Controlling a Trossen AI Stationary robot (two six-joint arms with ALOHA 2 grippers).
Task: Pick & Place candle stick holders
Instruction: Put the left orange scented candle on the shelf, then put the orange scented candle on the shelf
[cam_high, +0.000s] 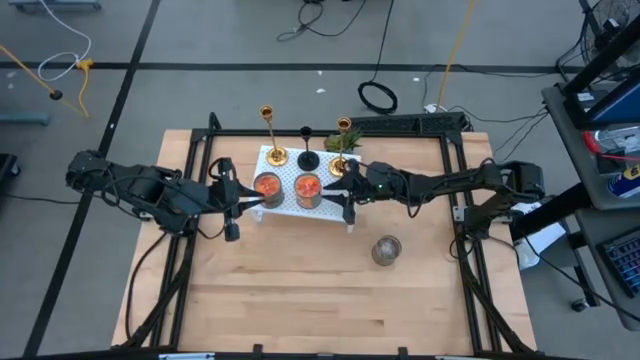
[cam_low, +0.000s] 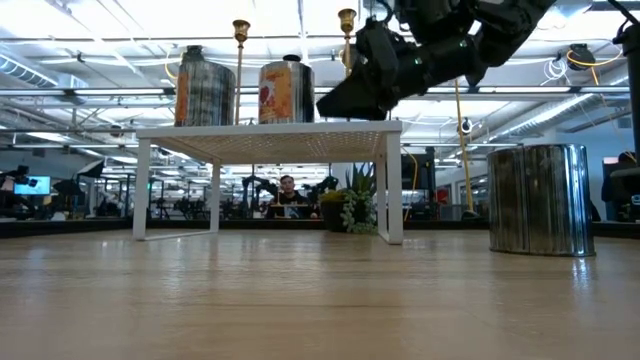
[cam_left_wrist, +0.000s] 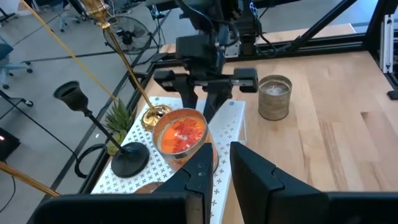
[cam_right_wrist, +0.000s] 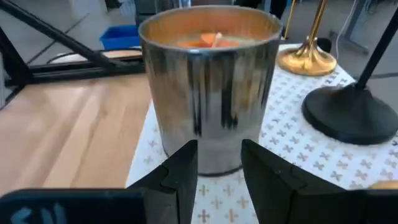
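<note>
The three candle stick holders (cam_high: 306, 148) stand on the white shelf (cam_high: 283, 205) at 12 o'clock. They look thin, slippery and tippy; grab the stem. The left tool (cam_high: 240, 200) and right tool (cam_high: 342, 192) are both apart, holding nothing.

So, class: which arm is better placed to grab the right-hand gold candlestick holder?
Probably right. The right gripper is open at the rack's right end, nearest that gold holder; the left gripper is opposite.

White cross-patterned shelf (cam_high: 285, 203), gold candlesticks (cam_high: 272, 135), black candlestick (cam_high: 307, 148).
</note>
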